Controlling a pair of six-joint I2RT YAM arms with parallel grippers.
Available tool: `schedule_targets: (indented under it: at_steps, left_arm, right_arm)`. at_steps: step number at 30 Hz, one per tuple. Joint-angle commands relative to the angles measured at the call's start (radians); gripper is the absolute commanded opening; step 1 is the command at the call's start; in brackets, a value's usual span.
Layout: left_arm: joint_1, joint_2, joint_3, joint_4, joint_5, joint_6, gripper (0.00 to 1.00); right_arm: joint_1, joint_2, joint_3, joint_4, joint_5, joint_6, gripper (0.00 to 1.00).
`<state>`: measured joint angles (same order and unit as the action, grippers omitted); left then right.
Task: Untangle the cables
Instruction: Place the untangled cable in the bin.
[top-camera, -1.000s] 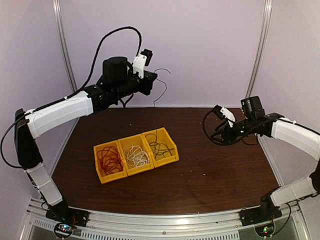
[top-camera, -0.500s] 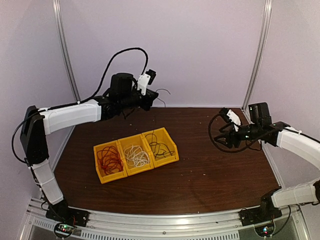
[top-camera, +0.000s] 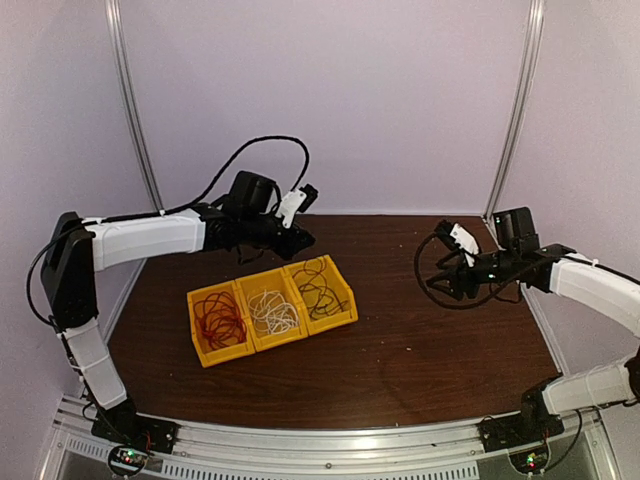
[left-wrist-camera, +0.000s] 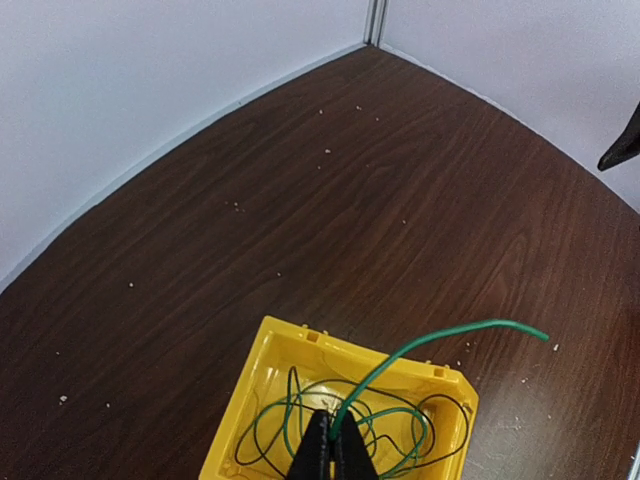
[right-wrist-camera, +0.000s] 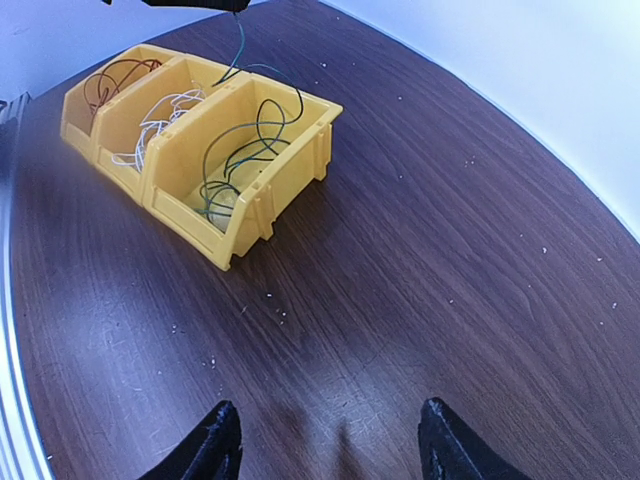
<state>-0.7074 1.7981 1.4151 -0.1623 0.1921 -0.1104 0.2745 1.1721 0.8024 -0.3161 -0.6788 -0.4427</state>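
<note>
A thin green cable (left-wrist-camera: 400, 352) coils loosely in the yellow bin (left-wrist-camera: 262, 352) directly beneath the left gripper (left-wrist-camera: 331, 452), which pinches one strand, free end arcing sideways. Red cables (top-camera: 220, 318) and white cables (top-camera: 273, 312) fill the next bins. The right gripper (right-wrist-camera: 330, 432), well apart, is spread wide. A second ago the left gripper hung far higher.

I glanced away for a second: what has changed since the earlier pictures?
The left end effector, shut on the green cable, came down from high up to just above the right-hand yellow bin, lowering most of that strand into it. The right end effector, open and empty, drew slightly rightward. The three bins, red cable and white cable stayed put.
</note>
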Motion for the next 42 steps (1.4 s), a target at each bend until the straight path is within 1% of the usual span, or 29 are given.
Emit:
schedule_targets:
  at_steps: [1,6,10,15,19,27,31,38,39,42]
  left_arm:
    - [-0.002,0.009,-0.023,-0.088,0.085,-0.028,0.00]
    - [-0.009,0.037,-0.029,-0.144,0.081,-0.030,0.00]
    - [-0.014,0.092,0.000,-0.208,0.069,-0.028,0.00]
    - [-0.022,0.151,0.047,-0.248,0.052,-0.032,0.00]
    - [-0.027,0.183,0.089,-0.260,0.022,-0.034,0.00]
    - [-0.030,0.239,0.171,-0.265,0.041,-0.049,0.00]
    - [-0.028,0.267,0.185,-0.268,0.039,-0.041,0.00]
    - [-0.029,0.294,0.244,-0.325,0.026,-0.028,0.00]
    - [-0.029,0.294,0.256,-0.336,0.020,-0.026,0.01]
    - [-0.029,0.288,0.294,-0.368,-0.002,-0.018,0.14]
  right_arm:
    - [-0.004,0.023,-0.003,0.012,-0.015,-0.017,0.61]
    - [-0.004,0.032,-0.003,0.006,-0.013,-0.025,0.61]
    - [-0.004,0.035,-0.005,0.005,-0.011,-0.030,0.61]
    - [-0.004,0.038,-0.005,0.000,-0.007,-0.037,0.61]
    - [-0.004,0.040,-0.005,-0.003,-0.011,-0.037,0.61]
    - [-0.004,0.039,-0.003,-0.006,-0.009,-0.041,0.62]
    - [-0.004,0.037,-0.005,-0.007,-0.007,-0.043,0.62]
    - [-0.004,0.038,-0.005,-0.008,-0.005,-0.047,0.62]
    - [-0.004,0.039,-0.005,-0.008,-0.005,-0.048,0.62]
    - [-0.004,0.043,-0.005,-0.008,-0.005,-0.050,0.62]
